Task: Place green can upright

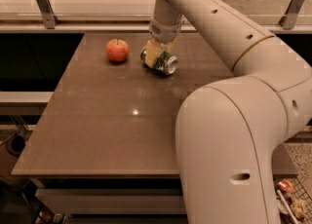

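Observation:
The green can (161,62) lies on its side on the brown table (112,121), at the far middle, its silver end facing right and toward me. My gripper (157,52) reaches down from above onto the can, with its pale fingers (152,51) around the can's body. The arm comes in from the upper right and hides the table's right part.
A red-orange apple (117,50) stands on the table to the left of the can, a short gap away. A rail with metal posts (44,6) runs behind the table. My large arm body (229,155) fills the right foreground.

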`<state>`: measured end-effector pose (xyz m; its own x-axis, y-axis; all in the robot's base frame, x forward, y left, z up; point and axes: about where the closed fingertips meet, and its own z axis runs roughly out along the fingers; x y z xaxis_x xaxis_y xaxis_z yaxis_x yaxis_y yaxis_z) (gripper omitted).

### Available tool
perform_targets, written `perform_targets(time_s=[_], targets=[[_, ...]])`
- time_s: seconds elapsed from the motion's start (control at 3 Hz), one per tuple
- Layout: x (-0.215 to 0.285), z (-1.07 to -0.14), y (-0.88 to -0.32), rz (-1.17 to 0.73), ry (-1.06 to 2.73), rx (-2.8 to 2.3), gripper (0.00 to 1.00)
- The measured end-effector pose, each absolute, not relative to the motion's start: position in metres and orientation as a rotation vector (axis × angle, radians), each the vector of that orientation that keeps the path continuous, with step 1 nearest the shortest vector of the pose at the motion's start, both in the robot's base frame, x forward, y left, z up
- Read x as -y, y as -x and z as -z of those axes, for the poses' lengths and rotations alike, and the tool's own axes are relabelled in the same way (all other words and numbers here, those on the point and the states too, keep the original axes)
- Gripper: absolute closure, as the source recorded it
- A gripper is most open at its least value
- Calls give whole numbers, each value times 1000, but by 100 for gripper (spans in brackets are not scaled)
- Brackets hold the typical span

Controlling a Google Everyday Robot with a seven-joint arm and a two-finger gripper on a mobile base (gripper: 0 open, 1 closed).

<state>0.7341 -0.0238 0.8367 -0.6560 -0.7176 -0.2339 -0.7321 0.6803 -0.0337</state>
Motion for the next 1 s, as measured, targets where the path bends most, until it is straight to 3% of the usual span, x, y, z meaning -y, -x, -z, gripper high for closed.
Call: perform_targets(time_s=[1.0], targets=[[72, -934, -709, 7, 1036, -2569, 100]])
